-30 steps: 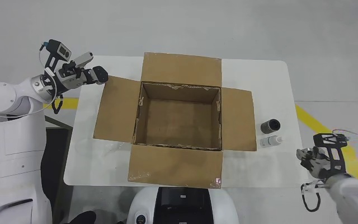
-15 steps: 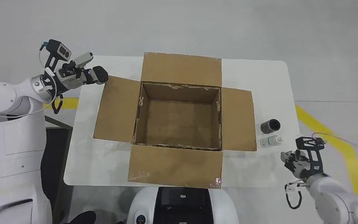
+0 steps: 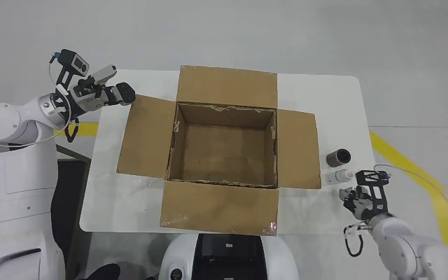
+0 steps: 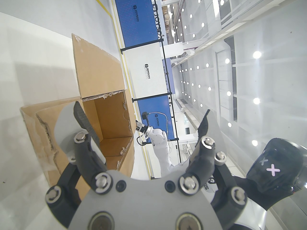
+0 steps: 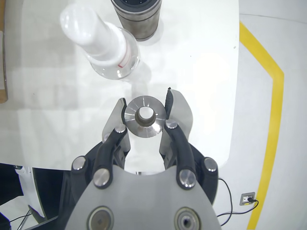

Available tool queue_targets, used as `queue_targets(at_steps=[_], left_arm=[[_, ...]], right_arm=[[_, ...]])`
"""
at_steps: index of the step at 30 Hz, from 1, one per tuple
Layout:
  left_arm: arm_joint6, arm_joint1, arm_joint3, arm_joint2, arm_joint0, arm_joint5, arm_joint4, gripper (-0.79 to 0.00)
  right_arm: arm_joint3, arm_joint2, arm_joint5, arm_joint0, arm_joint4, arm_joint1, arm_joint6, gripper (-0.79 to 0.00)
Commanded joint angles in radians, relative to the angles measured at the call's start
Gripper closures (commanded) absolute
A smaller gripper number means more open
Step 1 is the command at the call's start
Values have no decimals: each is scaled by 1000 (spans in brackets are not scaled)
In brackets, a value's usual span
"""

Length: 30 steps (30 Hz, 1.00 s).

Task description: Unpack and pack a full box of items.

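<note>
Over at the far left corner of the white worktop (image 3: 315, 98) the left claw (image 3: 124, 93) (image 4: 141, 113) hangs in the air, its two fingers spread wide with nothing between them. It sits just off the outer edge of the nearest flap of the cardboard box (image 3: 227, 87) (image 4: 100, 72).

The box stands in the middle of the worktop with all four flaps folded flat outward. Its brown inner walls and floor are in plain sight from above.

To the right of the box, past its right flap, two items stand close together. A dark metal cylinder (image 3: 340, 157) (image 5: 135, 8) sits farther back with its hollow end up, and just in front of it is a clear bottle (image 3: 339, 176) (image 5: 108, 51) with a white cap.

Nearest the front right corner is the right claw (image 3: 350, 199) (image 5: 145, 106), pointing down at the worktop (image 5: 203, 72) just beside the bottle. Its fingers are pinching a small metal flanged ring (image 5: 145, 118) – a shiny disc with a hole through the middle – one pad on either side of the rim. From here I cannot tell whether the ring touches the surface or is held just above it.
</note>
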Motion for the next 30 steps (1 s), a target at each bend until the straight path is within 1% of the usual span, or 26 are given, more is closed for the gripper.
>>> queue_targets(at_steps=[1,3,5,8,11,14,16,27,29,30], left_arm=[[0,0,0,0,0,0,0,-785],[0,0,0,0,0,0,0,-785],[0,0,0,0,0,0,0,-785],[0,0,0,0,0,0,0,-785],[0,0,0,0,0,0,0,-785],[0,0,0,0,0,0,0,-785],[0,0,0,0,0,0,0,-785],[0,0,0,0,0,0,0,-785],[0,0,0,0,0,0,0,-785],[0,0,0,0,0,0,0,-785]], right_arm=[[3,-4,2,3,-1,0,-1,0],[8,-9,3,4,-3,0,-3,0],[14,-13,5,5,-3,0,-6,-22],[24,-19,9,4,-3,0,-12,-92],[32,-25,11,5,-2,0,-19,-203],[37,-29,15,7,-1,0,-22,-363],[42,-30,14,7,-1,0,-24,-379],[42,-34,20,3,7,1,-33,-388],[22,-27,18,-5,5,1,-32,-440],[9,-21,18,-11,5,2,-32,-493]])
